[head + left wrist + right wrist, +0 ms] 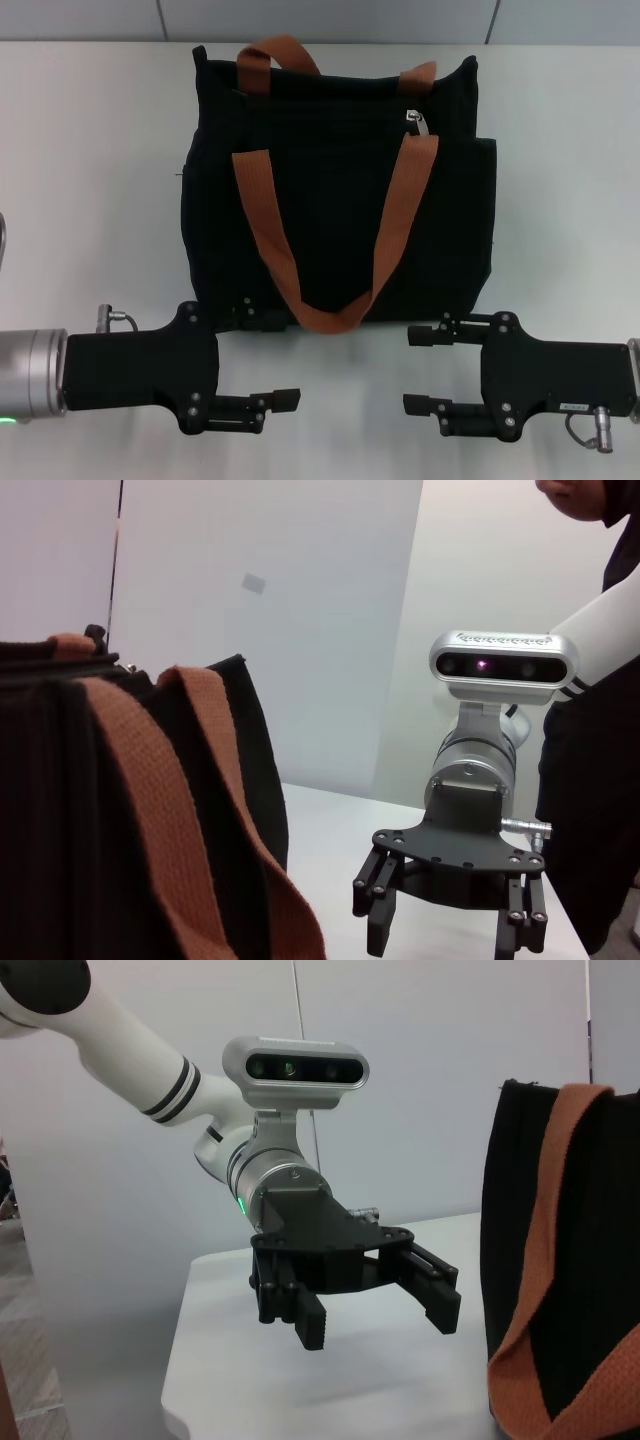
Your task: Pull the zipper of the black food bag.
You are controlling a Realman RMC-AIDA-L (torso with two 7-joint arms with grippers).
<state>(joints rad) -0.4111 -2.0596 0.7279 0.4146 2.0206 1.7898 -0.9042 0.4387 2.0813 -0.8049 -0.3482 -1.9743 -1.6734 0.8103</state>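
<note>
The black food bag [335,215] stands on the white table, at the middle of the head view. One orange-brown strap [270,230] hangs down its near face. The silver zipper pull [416,121] sits on the top zip line, towards the bag's right end. My left gripper [270,360] is open and empty, just in front of the bag's near left corner. My right gripper [420,370] is open and empty, in front of the near right corner. Neither touches the bag. The left wrist view shows the bag [60,830] and the right gripper [450,948]. The right wrist view shows the bag [520,1210] and the left gripper [380,1323].
The white table [90,200] stretches to both sides of the bag and ends at a grey wall behind. A person in dark clothes [590,780] stands beyond the right arm in the left wrist view.
</note>
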